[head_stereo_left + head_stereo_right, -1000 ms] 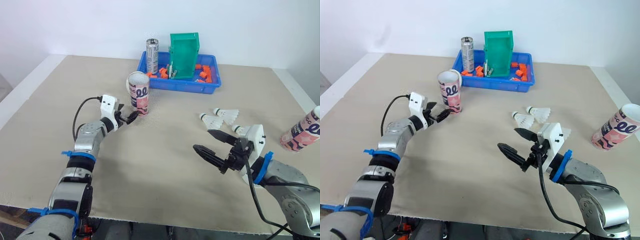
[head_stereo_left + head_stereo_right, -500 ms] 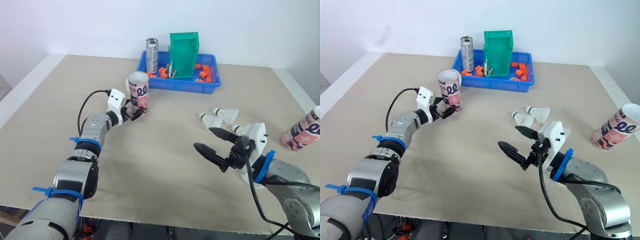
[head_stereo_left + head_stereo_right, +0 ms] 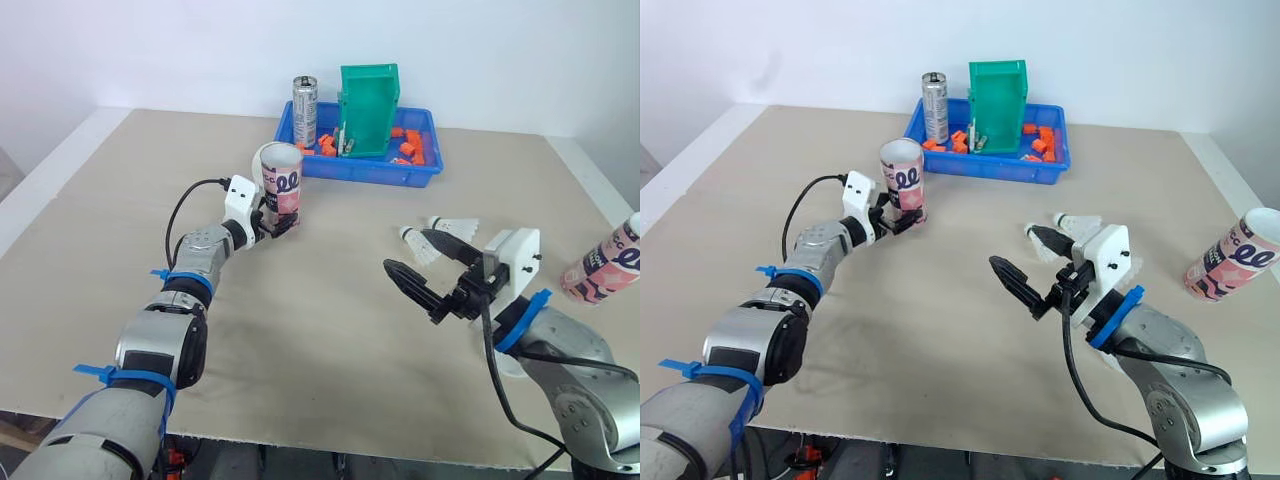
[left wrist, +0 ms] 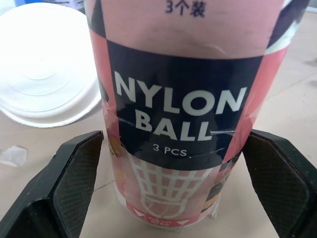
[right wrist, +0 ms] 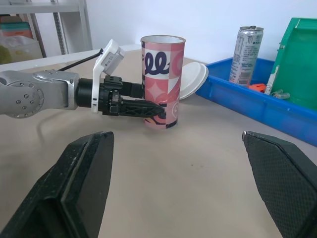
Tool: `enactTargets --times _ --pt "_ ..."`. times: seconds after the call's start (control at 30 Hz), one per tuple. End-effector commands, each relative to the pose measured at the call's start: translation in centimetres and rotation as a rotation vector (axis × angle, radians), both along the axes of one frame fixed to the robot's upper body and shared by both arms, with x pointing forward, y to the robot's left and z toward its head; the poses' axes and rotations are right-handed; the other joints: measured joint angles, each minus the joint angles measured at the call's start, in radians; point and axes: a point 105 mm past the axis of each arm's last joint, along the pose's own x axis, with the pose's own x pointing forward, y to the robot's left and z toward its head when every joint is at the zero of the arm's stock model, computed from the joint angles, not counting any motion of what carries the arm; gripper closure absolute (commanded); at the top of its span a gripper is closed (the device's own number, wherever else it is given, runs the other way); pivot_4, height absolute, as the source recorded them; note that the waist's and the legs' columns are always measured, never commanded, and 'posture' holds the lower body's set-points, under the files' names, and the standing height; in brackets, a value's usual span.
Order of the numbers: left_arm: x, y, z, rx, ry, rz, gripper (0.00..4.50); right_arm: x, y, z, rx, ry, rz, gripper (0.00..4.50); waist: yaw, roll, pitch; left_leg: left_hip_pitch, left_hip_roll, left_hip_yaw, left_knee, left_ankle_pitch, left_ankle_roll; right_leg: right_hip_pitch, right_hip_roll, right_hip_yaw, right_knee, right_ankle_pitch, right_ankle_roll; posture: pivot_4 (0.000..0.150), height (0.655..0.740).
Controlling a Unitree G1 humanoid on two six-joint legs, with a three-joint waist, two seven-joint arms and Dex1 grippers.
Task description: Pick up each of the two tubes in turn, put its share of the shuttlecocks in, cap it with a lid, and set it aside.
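The left end effector (image 3: 280,224) is open low around the upright tube (image 3: 282,175). In the left wrist view its two open fingers (image 4: 74,173) stand on either side of the printed wall, just above the base. That low, level approach looks chosen so the open mouth stays up and free for loading. The tube's foot appears to be at the table (image 3: 300,330) rather than lifted clear of it. Just behind the tube a white lid (image 4: 44,84) stands on its edge, near enough to be taken for capping once the tube is filled. The right end effector (image 3: 405,250) hangs over the table with its fingers spread wide and nothing between them. It points toward the left arm, and right behind it lie the shuttlecocks (image 3: 456,228), one of them partly hidden by the upper finger. Judging by this, the step in hand is the first pick-up, with the right arm waiting by the shuttlecocks to feed them in. Well off to the right, at the table's edge, the second tube (image 3: 605,262) stands upright, untouched. At the far side sits a blue tray (image 3: 365,172) of small orange parts, with a green bin (image 3: 368,108) and a drinks can (image 3: 304,98) standing in it. The tray is close enough behind the first tube that a lift should come toward the robot rather than away.
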Motion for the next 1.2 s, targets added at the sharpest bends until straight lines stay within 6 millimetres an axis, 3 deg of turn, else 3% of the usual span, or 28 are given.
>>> enactTargets --times 0.03,0.13,0.27,0.3,0.53,0.7,0.83,1.0,1.2 --pt "0.4 -0.6 1.8 -0.012 -0.044 -0.004 0.0 -0.6 0.6 1.4 -0.004 -0.066 0.02 0.06 0.0 0.0 0.0 0.0 0.0 0.0 0.0 0.0 0.0 0.0 0.0 0.0 0.0 0.0 0.0 0.15 0.7362" --pt "0.5 -0.7 1.8 -0.021 -0.042 0.003 0.0 -0.7 0.7 1.4 -0.003 -0.068 0.024 0.06 0.0 0.0 0.0 0.0 0.0 0.0 0.0 0.0 0.0 0.0 0.0 0.0 0.0 0.0 0.0 0.15 0.7362" --pt "0.6 -0.8 1.7 -0.02 -0.038 0.022 0.97 -0.7 0.8 1.5 -0.003 -0.069 0.027 0.0 0.0 0.0 0.0 0.0 0.0 -0.001 0.0 0.0 0.0 0.0 0.0 0.0 0.0 0.0 0.0 0.15 0.7362" --pt "0.6 -0.9 1.6 -0.013 -0.038 0.022 1.39 -0.7 0.7 1.5 -0.003 -0.069 0.028 0.0 0.0 0.0 0.0 0.0 0.0 -0.001 0.0 0.0 0.0 0.0 0.0 0.0 0.0 0.0 0.0 0.15 0.7362" --pt "0.4 -0.2 1.8 0.019 -0.066 0.004 1.39 -0.8 0.7 1.6 -0.01 -0.071 0.025 0.0 0.0 0.0 0.0 0.0 0.0 -0.001 0.0 0.0 0.0 0.0 0.0 -0.001 0.0 0.0 0.0 0.15 0.7362" --pt "0.2 0.9 4.1 0.051 -0.134 -0.054 1.39 -0.8 0.3 1.5 -0.022 -0.063 0.012 0.0 -0.001 0.0 0.0 0.0 0.0 -0.001 0.0 0.0 0.0 0.0 0.0 -0.001 0.0 0.0 0.0 0.15 0.7362" --pt "-1.4 0.9 5.6 0.079 -0.123 -0.281 1.39 0.1 -1.1 0.6 -0.076 -0.022 -0.077 0.0 -0.001 0.0 0.0 -0.001 0.0 -0.001 0.0 0.0 0.0 0.0 0.0 -0.002 0.0 0.0 -0.001 0.15 0.7362" --pt "-5.0 2.9 7.1 0.258 -0.076 -0.609 1.39 1.6 -3.4 -1.1 -0.076 0.055 -0.278 0.0 -0.001 0.0 0.0 -0.001 0.0 -0.002 0.0 0.0 0.0 -0.001 0.0 -0.002 0.001 0.0 -0.002 0.15 0.7362" --pt "-8.5 4.7 7.1 0.521 -0.002 -0.788 1.39 1.6 -2.7 -3.6 -0.063 0.126 -0.356 0.0 -0.002 0.001 0.0 -0.001 0.001 -0.004 -0.002 0.0 0.0 -0.002 0.001 -0.004 0.003 -0.003 -0.006 0.15 0.7362"
